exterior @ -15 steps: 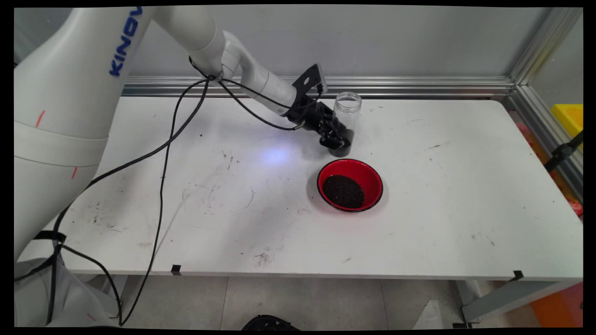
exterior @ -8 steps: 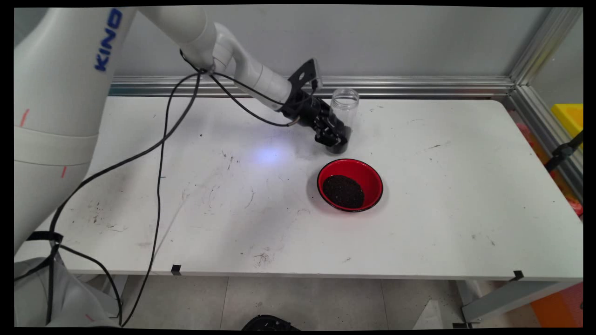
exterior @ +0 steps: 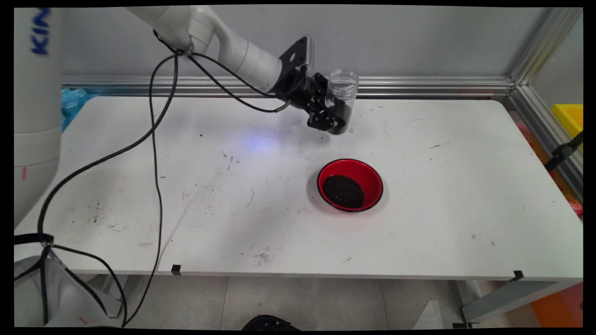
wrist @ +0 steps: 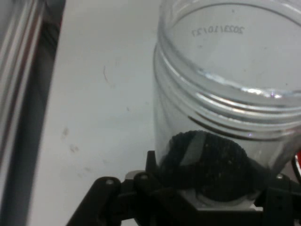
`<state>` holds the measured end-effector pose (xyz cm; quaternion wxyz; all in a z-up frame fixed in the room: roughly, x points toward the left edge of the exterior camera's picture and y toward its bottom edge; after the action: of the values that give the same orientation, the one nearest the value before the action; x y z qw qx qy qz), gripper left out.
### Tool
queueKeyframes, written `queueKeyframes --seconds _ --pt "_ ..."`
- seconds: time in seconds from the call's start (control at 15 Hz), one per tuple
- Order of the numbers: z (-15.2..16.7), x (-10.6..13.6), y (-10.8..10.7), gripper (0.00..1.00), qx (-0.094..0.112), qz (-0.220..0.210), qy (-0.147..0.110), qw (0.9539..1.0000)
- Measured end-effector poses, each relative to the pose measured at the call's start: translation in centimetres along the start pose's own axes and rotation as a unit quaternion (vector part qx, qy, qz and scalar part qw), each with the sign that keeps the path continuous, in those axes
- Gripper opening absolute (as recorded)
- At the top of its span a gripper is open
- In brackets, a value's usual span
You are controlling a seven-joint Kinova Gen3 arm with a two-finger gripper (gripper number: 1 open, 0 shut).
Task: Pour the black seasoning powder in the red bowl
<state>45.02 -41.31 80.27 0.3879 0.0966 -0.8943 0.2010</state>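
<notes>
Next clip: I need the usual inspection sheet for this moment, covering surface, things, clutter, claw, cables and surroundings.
Surface: white table, scuffed, with dark specks and smudges.
Things: clear jar, open-topped, a little dark granular stuff at its bottom, roughly upright, apparently lifted off the table; red bowl with a heap of dark granules, standing on the table in front of the jar.
Clutter: nothing seen on the table.
Claw: claw shut on the jar's lower part; the hand view shows the jar between the fingers.
Cables: black cables hang from the arm across the table's left side.
Surroundings: grey wall, aluminium rail behind; yellow object at right.
</notes>
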Motion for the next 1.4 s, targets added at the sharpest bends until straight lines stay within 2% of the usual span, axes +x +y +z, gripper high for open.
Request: queueKeyframes --seconds 0.27,0.53,0.93,1.4 --pt "-1.4 1.9 0.6 0.0 0.019 0.086 0.007 0.9961" --pt "-1.8 3.2 1.5 0.0 0.03 0.152 0.009 0.9879" --pt "-1.5 4.4 3.3 0.0 0.044 0.248 0.006 0.9678" --pt "-1.1 4.7 5.2 0.0 0.053 0.342 0.001 0.9382"
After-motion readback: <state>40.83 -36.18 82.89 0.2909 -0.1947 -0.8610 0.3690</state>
